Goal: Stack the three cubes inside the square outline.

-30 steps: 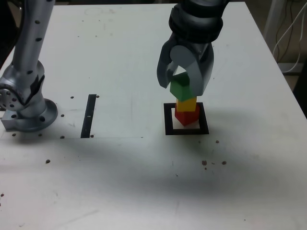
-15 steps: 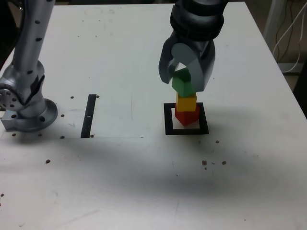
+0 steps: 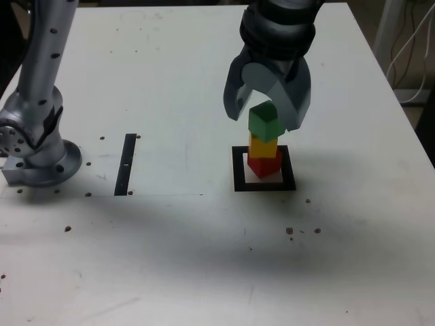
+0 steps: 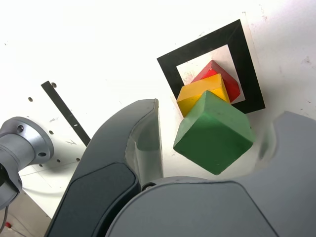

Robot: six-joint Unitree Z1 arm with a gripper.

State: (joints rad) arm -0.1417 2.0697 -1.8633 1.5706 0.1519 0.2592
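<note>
No legible text, label, brand, number or sign appears in either view.
</note>
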